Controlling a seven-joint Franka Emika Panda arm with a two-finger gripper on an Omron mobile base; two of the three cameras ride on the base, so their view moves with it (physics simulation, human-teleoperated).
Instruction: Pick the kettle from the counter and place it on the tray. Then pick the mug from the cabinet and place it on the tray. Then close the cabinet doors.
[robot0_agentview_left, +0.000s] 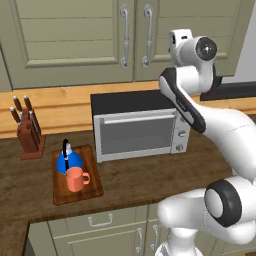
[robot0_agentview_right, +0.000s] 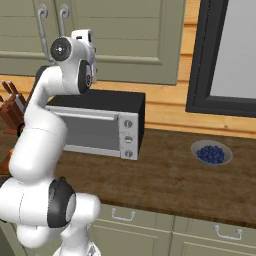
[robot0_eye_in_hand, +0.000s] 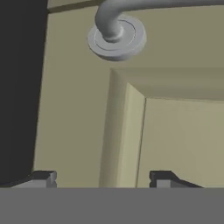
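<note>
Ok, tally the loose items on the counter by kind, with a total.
Kettle: 1
Mug: 1
Tray: 1
Knife block: 1
Toaster oven: 1
Bowl of blue berries: 1
Total: 6

No text, label, brand, number or sign can be read anywhere in these pictures. The oven has three round knobs on its front panel, but no markings can be made out around them.
</note>
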